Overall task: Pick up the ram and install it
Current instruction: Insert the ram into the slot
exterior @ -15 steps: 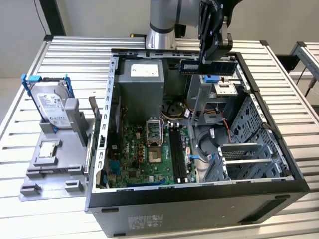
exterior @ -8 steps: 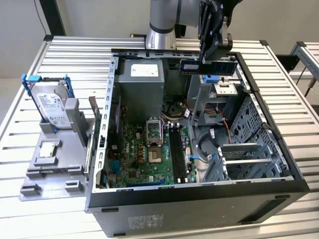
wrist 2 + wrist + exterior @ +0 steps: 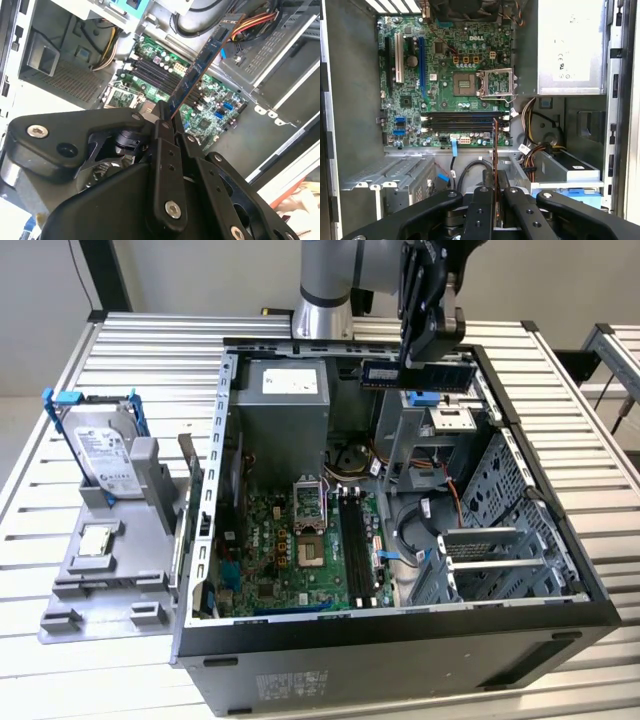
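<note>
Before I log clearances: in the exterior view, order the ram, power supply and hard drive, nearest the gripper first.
1. ram, held in the gripper
2. power supply, inside the case, toward the exterior view's left
3. hard drive, outside the case, farther left

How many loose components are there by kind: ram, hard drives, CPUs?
ram: 1, clamped in the fingers
hard drive: 1, upright in its blue-handled bracket
CPU: 1, on the grey holder
Total: 3
</note>
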Tool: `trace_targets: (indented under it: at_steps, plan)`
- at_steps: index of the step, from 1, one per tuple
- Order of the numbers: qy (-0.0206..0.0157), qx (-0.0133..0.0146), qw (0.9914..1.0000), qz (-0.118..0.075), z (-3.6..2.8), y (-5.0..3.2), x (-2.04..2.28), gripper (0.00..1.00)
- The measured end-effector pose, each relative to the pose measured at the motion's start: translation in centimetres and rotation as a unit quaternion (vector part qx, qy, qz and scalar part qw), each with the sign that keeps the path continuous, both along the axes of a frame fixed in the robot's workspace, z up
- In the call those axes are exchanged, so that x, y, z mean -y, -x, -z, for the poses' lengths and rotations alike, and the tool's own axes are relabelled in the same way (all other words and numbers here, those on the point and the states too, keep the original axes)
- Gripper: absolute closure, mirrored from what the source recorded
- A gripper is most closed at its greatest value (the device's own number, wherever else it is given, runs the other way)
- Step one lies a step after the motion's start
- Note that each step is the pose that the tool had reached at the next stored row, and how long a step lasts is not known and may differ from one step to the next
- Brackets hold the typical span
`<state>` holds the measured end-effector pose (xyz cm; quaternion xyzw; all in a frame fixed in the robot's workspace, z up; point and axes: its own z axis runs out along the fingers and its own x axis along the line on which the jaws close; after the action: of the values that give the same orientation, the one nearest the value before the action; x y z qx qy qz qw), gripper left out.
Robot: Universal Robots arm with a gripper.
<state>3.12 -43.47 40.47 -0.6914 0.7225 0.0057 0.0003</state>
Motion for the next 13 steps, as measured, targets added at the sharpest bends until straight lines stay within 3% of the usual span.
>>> trace_targets:
  at_steps: [7,13]
  plan:
    - [0.0,0.0,0.9996,0.028,0.0,0.0,0.0,1.0]
    - [0.0,0.0,0.99873,0.05,0.0,0.0,0.0,1.0]
